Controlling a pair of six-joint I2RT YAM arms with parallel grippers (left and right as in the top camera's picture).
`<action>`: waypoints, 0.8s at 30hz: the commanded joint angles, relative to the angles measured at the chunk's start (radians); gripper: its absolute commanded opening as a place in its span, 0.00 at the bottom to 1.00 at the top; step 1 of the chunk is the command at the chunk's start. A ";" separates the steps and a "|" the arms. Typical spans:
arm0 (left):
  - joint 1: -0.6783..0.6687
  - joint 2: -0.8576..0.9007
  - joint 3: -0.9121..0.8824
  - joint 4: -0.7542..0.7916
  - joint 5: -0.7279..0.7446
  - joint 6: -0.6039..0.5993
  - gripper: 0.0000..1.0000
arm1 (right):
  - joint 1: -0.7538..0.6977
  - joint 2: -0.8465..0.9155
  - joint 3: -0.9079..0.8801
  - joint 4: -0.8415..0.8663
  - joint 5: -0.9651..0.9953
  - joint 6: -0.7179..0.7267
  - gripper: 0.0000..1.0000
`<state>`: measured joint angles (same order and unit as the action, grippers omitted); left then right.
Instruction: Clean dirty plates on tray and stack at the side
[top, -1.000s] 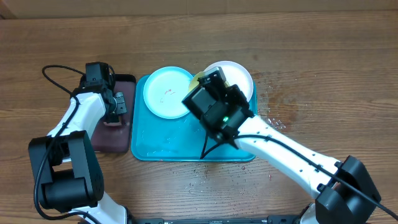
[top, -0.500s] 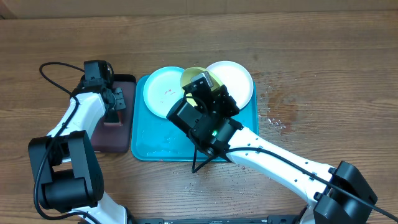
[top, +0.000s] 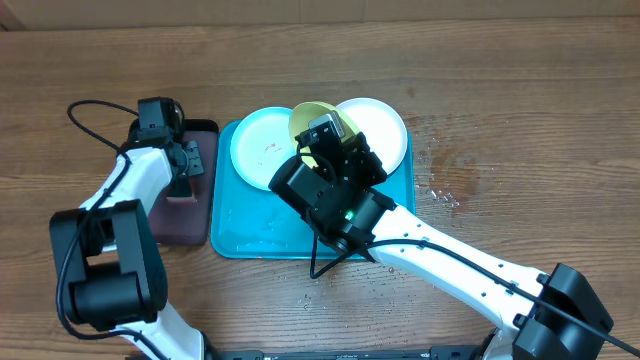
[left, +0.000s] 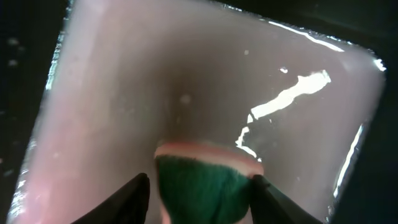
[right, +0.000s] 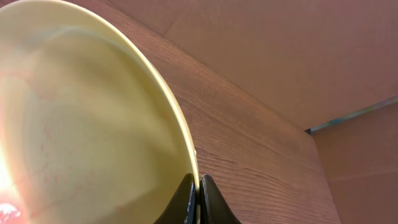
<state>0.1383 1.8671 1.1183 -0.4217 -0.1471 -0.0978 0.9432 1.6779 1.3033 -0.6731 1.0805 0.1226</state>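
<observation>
Right gripper: fingers pressed together on the rim of the yellow-green plate, which stands tilted on edge above them, its face towards the wrist camera. Below this gripper lies the tray; in the overhead view the cyan plate lies flat just to the gripper's left and the white plate just to its right, over the tray's far corner. Left gripper: fingers part-spread on either side of a green sponge, apparently touching it, though a firm grip cannot be confirmed. Beneath it, the dark maroon tray, wet.
</observation>
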 joint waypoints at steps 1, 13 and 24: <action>0.006 0.031 0.003 0.019 0.018 0.006 0.39 | -0.001 -0.040 0.034 0.009 0.026 0.002 0.04; 0.006 0.026 0.053 0.006 0.017 0.028 0.04 | -0.117 -0.049 0.034 -0.019 -0.172 0.147 0.04; 0.005 0.024 0.160 -0.241 0.018 0.023 0.70 | -0.466 -0.168 0.034 -0.106 -0.666 0.249 0.04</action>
<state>0.1383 1.8835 1.2770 -0.6235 -0.1379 -0.0811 0.5732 1.5734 1.3033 -0.7708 0.6384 0.3302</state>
